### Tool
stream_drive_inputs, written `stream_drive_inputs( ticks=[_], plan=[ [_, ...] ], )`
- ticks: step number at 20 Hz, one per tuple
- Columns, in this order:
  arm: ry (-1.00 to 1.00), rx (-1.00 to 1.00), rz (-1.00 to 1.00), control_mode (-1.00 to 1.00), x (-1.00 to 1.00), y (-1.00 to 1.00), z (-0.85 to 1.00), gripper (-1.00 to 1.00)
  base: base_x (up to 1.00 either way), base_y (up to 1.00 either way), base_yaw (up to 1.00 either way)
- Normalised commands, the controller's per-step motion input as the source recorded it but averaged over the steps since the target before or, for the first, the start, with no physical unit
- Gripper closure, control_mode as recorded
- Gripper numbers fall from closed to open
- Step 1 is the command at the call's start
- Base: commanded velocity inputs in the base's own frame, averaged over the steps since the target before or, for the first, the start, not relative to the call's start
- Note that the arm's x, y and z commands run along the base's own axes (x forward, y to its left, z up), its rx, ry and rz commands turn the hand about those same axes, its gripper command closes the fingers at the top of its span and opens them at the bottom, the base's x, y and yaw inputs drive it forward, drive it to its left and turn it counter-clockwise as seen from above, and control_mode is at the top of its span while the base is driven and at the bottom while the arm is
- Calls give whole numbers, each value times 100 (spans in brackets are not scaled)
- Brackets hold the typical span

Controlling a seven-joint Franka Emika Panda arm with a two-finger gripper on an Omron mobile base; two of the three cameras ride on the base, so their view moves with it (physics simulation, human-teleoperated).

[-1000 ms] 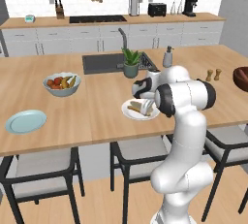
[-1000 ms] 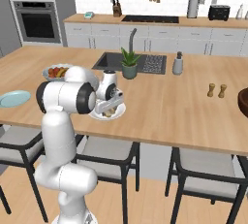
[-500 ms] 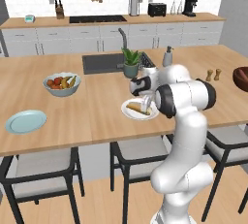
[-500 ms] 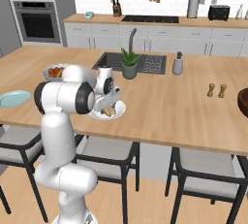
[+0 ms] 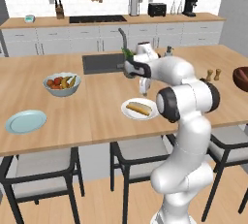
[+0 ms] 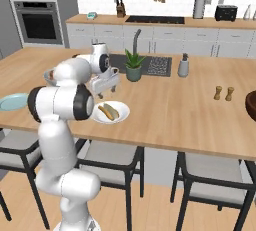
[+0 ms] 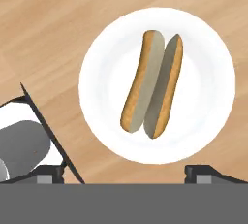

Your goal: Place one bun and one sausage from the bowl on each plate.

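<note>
A split bun [image 7: 152, 85] lies alone on the white plate [image 7: 203, 48], straight below my gripper [image 7: 125, 170]. The fingertips [image 7: 202, 171] stand wide apart with nothing between them, so the gripper is open. From the base, the gripper [image 5: 144, 88] [image 6: 105, 88] hovers just above and behind the white plate [image 5: 127, 112] [image 6: 121, 113] and its bun [image 5: 139, 107] [image 6: 108, 110]. The pale blue-green plate [image 5: 25, 120] [image 6: 11, 102] lies bare at the far left. The dark wooden bowl [image 5: 241, 78] [image 6: 251, 105] is cut off at the right edge, its contents hidden. No sausage is in view.
A pale bowl of fruit [image 5: 61, 84] stands left of the arm. Behind the gripper are a potted plant [image 6: 133, 67], the sink [image 5: 102, 63] and a soap dispenser [image 6: 184, 66]. Two shakers [image 6: 223, 93] stand between the white plate and the wooden bowl. Chairs line the near edge.
The gripper has opened wider and risen a little off the white plate, leaving the bun lying there.
</note>
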Motion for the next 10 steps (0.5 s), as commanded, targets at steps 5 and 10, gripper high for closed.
stream_drive_inputs(
  ticks=[5, 10],
  plan=[
    [-38, 17, -4, -100, -77, -6, 84, -100, 0, 0, 0],
    [11, 4, 0, -100, 19, -17, 69, -100, 0, 0, 0]
  ],
)
